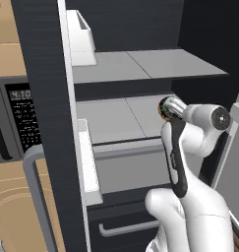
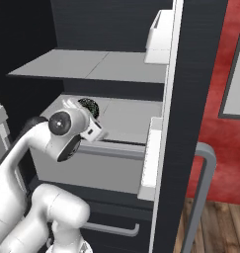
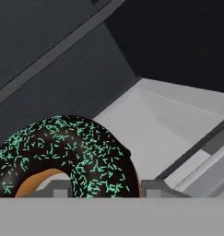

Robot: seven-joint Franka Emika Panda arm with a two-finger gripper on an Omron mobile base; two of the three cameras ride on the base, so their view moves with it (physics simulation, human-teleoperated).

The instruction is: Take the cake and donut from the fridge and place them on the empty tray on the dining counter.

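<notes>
- Gripper (image 3: 104,186) clamps the donut (image 3: 72,154), jaws closed on the glazed ring
- Donut sits above the fridge's (image 1: 47,98) middle shelf (image 1: 111,118)

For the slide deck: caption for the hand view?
Chocolate-glazed donut with green sprinkles held between the fingers above the fridge shelf.

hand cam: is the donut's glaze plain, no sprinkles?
No, the donut in the hand view has dark chocolate glaze covered with green sprinkles.
</notes>
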